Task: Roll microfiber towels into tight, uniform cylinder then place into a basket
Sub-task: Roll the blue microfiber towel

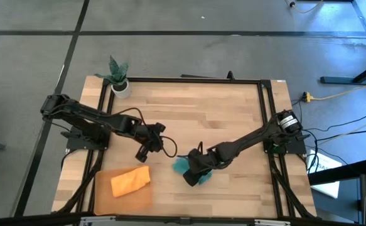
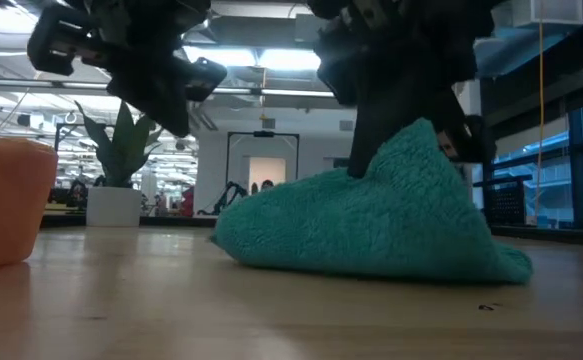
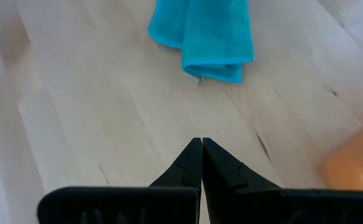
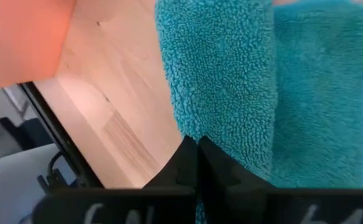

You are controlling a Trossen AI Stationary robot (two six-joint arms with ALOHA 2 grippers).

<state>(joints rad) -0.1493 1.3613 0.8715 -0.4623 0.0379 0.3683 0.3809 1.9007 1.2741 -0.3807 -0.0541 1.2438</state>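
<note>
- High view: your right gripper (image 1: 194,176) is pinching the fluffy teal microfiber towel (image 1: 181,166); the rolled orange towel (image 1: 131,181) is lying in the shallow orange-tan tray (image 1: 101,199).
- Low view: the teal towel is bunching; it could unroll.
- Left wrist view: your left gripper (image 3: 201,144) is hovering, pressed together, empty.

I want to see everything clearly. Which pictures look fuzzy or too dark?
Low view: both arms are dark shapes against bright ceiling lights, and the orange tray at the edge is blurred. Left wrist view: the table looks washed out and soft. Right wrist view: the teal towel is sharp.
</note>
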